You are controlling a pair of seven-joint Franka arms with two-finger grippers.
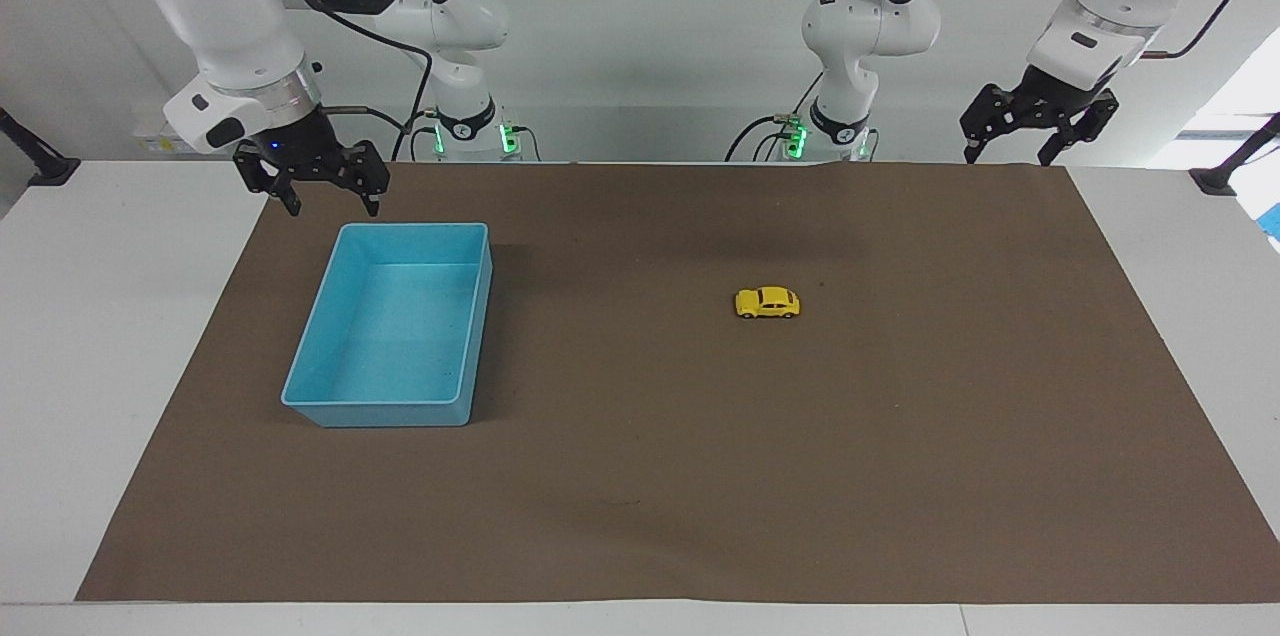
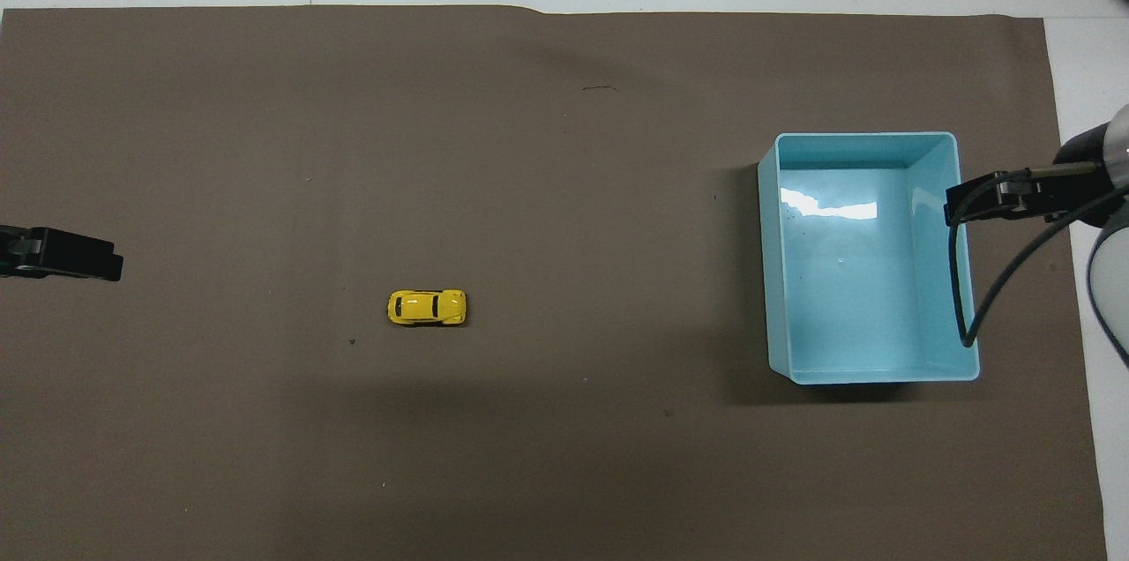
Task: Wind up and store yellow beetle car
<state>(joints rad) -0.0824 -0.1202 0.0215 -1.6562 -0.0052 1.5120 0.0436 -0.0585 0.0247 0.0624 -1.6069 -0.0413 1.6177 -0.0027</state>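
- In the upper left of the facing view, the right arm's black two-finger gripper [image 1: 330, 204] hangs in the air over the brown mat's edge, just above the robot-side rim of the bin; its jaws stand apart and hold nothing.
- Below it, left of centre in the facing view, sits the light blue rectangular plastic bin [image 1: 470, 316], open-topped with nothing inside, resting on the mat toward the right arm's end of the table. In the overhead view the bin [image 2: 966, 279] shows at the right of the frame.
- The brown paper mat [image 1: 640, 476] covers most of the white table [image 1: 100, 366].
- Right of centre in the facing view, the tiny bright yellow beetle-shaped toy car with dark windows and black wheels [image 1: 768, 303] stands on its wheels on the mat, well apart from the bin, toward the left arm's end. In the overhead view the car [image 2: 427, 308] lies left of centre.
- In the upper right of the facing view, the left arm's black gripper [image 1: 1007, 154] waits in the air over the mat's robot-side edge, jaws apart, grasping nothing.
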